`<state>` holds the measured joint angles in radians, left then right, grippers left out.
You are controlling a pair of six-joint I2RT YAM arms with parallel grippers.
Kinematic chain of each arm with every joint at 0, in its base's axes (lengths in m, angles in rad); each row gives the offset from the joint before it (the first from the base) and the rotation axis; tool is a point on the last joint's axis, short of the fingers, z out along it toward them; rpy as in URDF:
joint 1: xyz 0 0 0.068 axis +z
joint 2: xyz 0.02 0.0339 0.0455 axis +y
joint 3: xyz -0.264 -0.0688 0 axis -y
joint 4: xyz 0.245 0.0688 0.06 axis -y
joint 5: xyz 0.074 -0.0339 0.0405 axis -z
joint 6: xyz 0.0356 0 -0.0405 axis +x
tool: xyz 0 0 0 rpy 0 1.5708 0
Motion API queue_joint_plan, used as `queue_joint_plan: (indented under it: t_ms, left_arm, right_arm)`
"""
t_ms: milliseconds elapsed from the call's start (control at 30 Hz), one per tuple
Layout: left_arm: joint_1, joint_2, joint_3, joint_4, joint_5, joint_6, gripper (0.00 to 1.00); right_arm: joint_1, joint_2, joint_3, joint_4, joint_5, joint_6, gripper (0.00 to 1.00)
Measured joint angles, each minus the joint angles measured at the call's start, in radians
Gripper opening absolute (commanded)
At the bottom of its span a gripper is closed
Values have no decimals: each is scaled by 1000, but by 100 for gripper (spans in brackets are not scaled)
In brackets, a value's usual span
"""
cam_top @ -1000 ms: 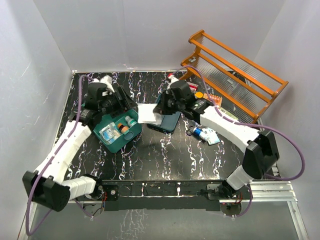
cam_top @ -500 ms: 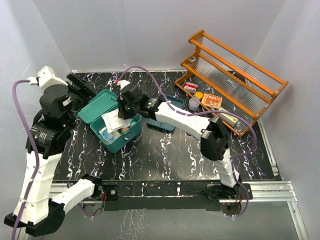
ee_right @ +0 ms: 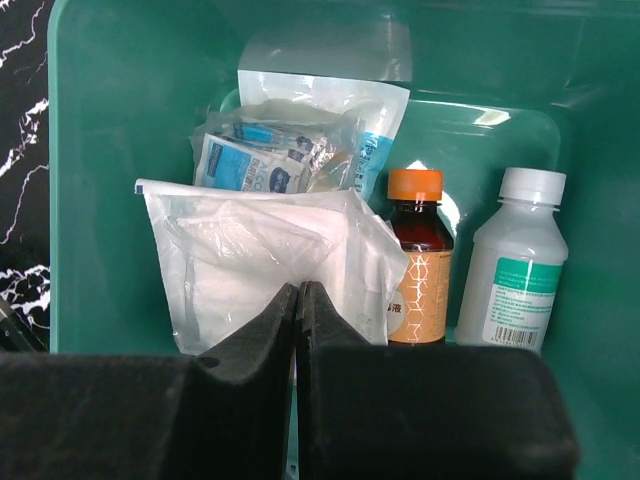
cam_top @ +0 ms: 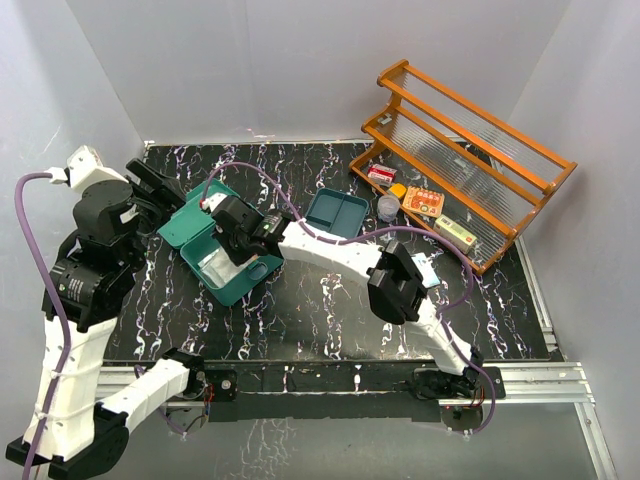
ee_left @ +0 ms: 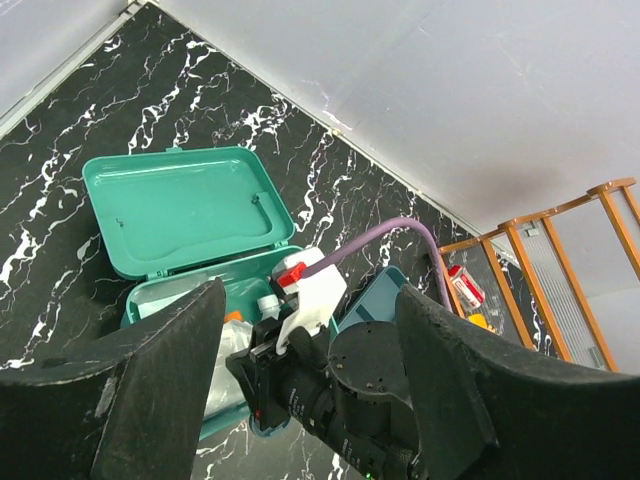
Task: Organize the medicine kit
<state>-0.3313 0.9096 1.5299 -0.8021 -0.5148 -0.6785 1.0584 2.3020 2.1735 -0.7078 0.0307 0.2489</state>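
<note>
Both fingers of the right gripper pinch a white plastic packet inside the open teal-green plastic medicine kit; the left gripper hangs spread above it.

A: Entry one, right hand. Position?
B: Moved from above the blue tray down into the medicine kit. The white packet came with it and now sits among the contents.
A: Entry two, left hand?
B: Lifted off the lid and drawn back high on the left. The lid is now uncovered.
</note>
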Motion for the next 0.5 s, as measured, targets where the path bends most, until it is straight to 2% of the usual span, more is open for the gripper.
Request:
queue_joint_plan:
  t_ms: [300,500]
  left_arm:
    - [0,-6,0,-49,34,-22,67]
    - [0,-5,0,-60,52,-37,67]
  right_arm:
    - [-1,22,10,3,-92,-38,1]
    - [-2,61,29,6,-107,15,12]
